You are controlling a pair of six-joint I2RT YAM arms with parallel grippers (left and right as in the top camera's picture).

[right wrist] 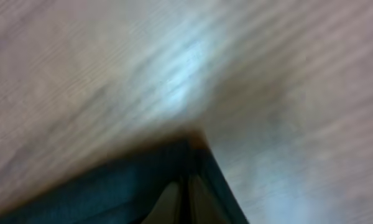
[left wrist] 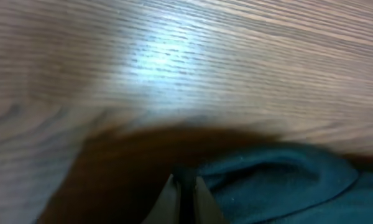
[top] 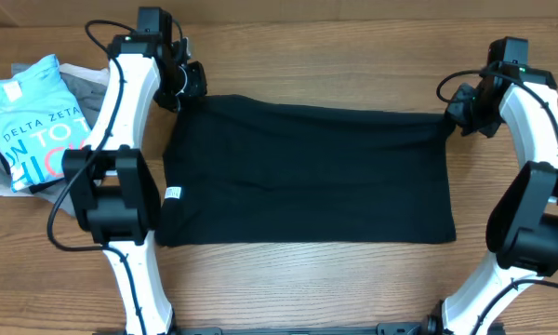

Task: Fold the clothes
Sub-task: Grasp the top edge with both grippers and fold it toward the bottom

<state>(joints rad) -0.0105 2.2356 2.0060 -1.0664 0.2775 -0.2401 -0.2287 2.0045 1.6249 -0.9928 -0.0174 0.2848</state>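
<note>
Plain black soft fabric garment (top: 307, 167) is partly lifted, its far edge held up off the wooden surface (top: 307, 46), with a small white tag (top: 172, 194) at its left edge. Left gripper (top: 184, 86) is at the garment's far left corner and right gripper (top: 454, 113) at its far right corner. Both wrist views are blurred, but each pair of jaws appears drawn narrow, pinching the cloth edge. Light blue tee with lettering (top: 33, 121) lies on grey garments (top: 88, 84), well left of the black garment.

Table (top: 307, 279) open front of clothes (top: 307, 167); tee pile (top: 37, 126) blocks L.
</note>
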